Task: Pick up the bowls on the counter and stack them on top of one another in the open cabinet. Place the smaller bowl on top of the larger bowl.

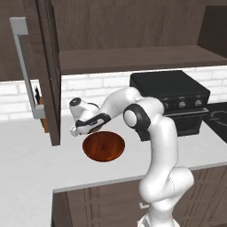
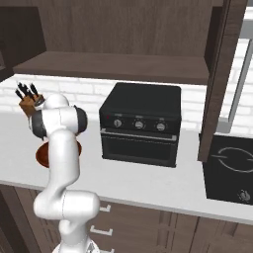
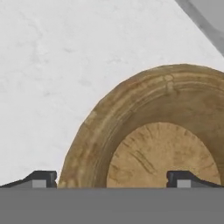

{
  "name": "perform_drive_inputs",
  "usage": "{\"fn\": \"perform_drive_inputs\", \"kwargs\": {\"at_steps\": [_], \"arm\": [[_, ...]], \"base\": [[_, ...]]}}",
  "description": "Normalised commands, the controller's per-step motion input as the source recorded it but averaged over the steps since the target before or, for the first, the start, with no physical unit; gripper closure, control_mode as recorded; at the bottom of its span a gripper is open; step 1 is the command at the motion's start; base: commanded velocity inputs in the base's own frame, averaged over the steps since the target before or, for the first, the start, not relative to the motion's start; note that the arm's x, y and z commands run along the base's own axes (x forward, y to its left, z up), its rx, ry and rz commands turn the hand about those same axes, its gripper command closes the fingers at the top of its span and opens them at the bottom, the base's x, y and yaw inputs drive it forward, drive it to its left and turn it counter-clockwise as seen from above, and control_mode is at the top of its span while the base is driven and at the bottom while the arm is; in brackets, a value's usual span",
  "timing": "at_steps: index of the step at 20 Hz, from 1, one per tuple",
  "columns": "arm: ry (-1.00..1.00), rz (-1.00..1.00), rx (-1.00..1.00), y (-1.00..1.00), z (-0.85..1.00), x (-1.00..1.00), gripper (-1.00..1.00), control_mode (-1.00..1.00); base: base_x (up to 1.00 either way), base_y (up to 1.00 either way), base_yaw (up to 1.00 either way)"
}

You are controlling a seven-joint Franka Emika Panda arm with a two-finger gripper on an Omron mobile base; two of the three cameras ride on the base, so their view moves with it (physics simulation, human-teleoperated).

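The smaller bowl (image 3: pixel 144 144), light tan with a pale inside, looms close under my hand. My gripper (image 3: pixel 111 180) is open, one fingertip (image 3: pixel 43 178) outside the bowl's wall over the counter (image 3: pixel 52 65), the other inside the hollow. From the left base view, my gripper (image 1: pixel 74 131) hangs low by the left rim of the larger bowl (image 1: pixel 104 146), reddish-brown on the counter (image 1: pixel 31 155); the hand hides the tan bowl there. The larger bowl (image 2: pixel 42 155) peeks out behind my arm. The open cabinet (image 1: pixel 133 57) has a bare shelf, and its door (image 1: pixel 48 75) stands just left of my hand.
A black oven (image 1: pixel 170 99) sits on the counter right of the arm. A knife block (image 2: pixel 29 104) stands against the white brick wall behind the door. The door's long grey handle (image 1: pixel 24 66) sticks out at the left. A cooktop (image 2: pixel 232 168) lies at the far right.
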Motion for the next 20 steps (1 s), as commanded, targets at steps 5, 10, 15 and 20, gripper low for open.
{"fn": "perform_drive_inputs", "kwargs": {"at_steps": [5, 10, 15, 20], "arm": [[0.07, 0.0, -0.02, 0.0, -0.01, 0.15, 1.0, -1.0], [0.03, 0.0, 0.0, -0.07, 0.0, 0.02, 1.0, -1.0], [-0.02, 0.09, 0.0, -0.16, 0.28, -0.29, 1.0, -1.0], [-0.07, 0.17, 0.0, -0.05, 0.61, -0.82, 1.0, -1.0]], "base": [[0.0, 0.0, 0.0], [0.0, 0.0, 0.0], [0.0, 0.0, 0.0], [0.0, 0.0, 0.0]]}}
